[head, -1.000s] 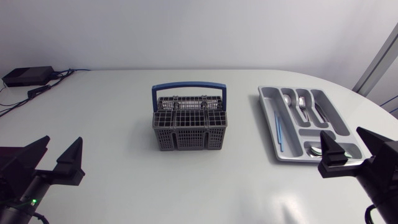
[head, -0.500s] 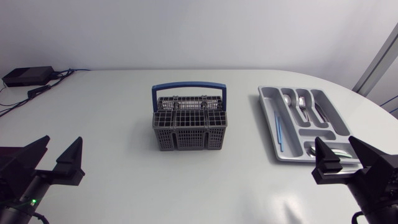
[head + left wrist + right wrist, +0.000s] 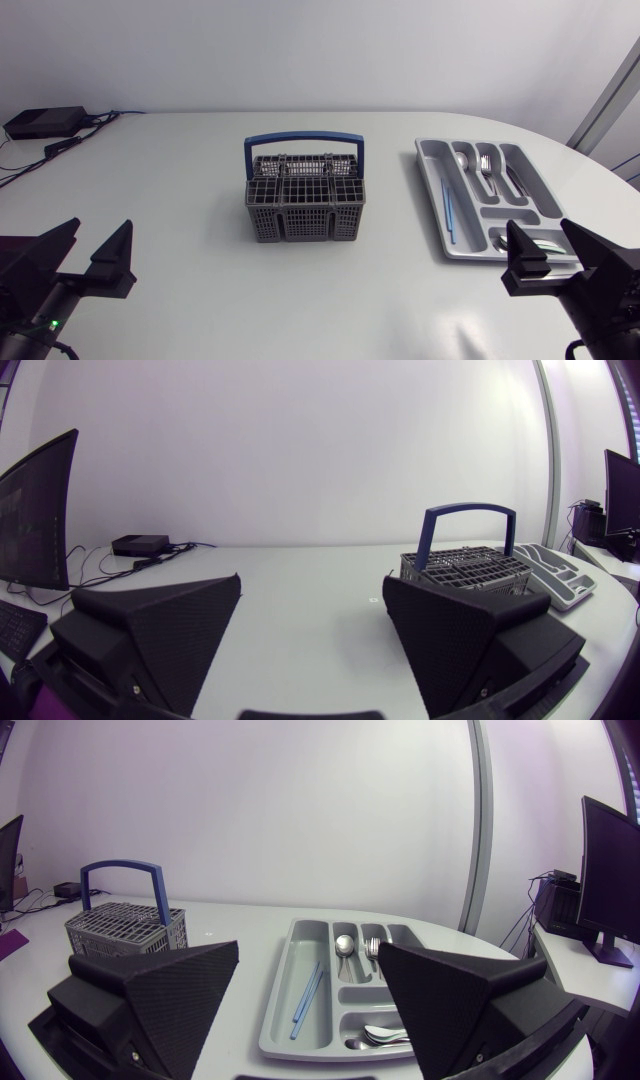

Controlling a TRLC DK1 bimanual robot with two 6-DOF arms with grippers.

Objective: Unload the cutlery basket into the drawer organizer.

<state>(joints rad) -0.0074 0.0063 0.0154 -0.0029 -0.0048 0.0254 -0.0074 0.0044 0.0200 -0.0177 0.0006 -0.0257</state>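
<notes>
Over the last second: slight retreat of the right gripper toward the near table edge; no shift of the left gripper. Both pairs of fingers spread wide, nothing held.

On the white table: grey plastic lattice basket with arched blue handle, mid-table, well apart from both grippers; contents not discernible.

Just ahead of the right fingers: grey moulded plastic organizer, rectangular, divided into compartments. In the long side slot, thin blue sticks. In the far slots, a metal spoon and fork. In the near slot, nested spoons.
</notes>
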